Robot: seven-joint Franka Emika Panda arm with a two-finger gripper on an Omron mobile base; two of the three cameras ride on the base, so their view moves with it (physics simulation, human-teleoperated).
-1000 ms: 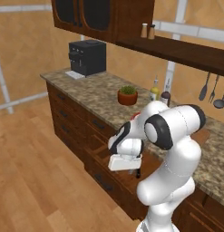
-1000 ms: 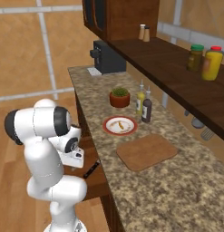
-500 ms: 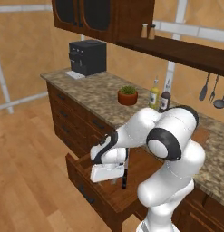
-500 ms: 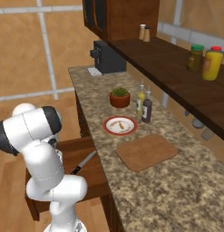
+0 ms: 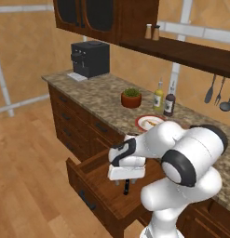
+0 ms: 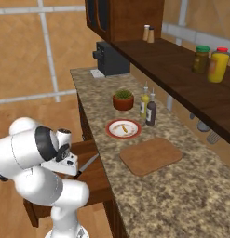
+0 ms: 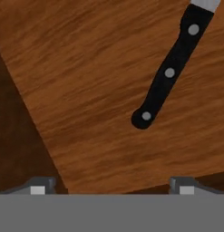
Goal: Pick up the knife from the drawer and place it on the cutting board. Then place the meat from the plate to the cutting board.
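The drawer (image 5: 94, 182) stands pulled out below the counter. On its wooden floor (image 7: 86, 72) lies the knife (image 7: 170, 72), black handle toward me and the blade running off the top right of the hand view. My gripper (image 7: 111, 188) hangs open just above the drawer floor, nothing between its fingertips (image 7: 38, 188), and the handle's end is ahead and to the right. From the left base view the gripper (image 5: 122, 182) points down into the drawer beside the knife (image 5: 127, 187). The red-rimmed plate (image 6: 123, 128) carries the meat (image 6: 124, 127). Next to it lies the cutting board (image 6: 150, 155).
A potted plant (image 6: 123, 99) and two bottles (image 6: 148, 107) stand behind the plate. A black coffee machine (image 5: 90, 58) sits at the far end of the counter. A shelf holds jars (image 6: 209, 60). Utensils (image 5: 218, 93) hang on the wall.
The drawer has been drawn out from partly open to wide open. My hand has left the drawer front and moved in over its floor, above the knife. The jaws stayed open.
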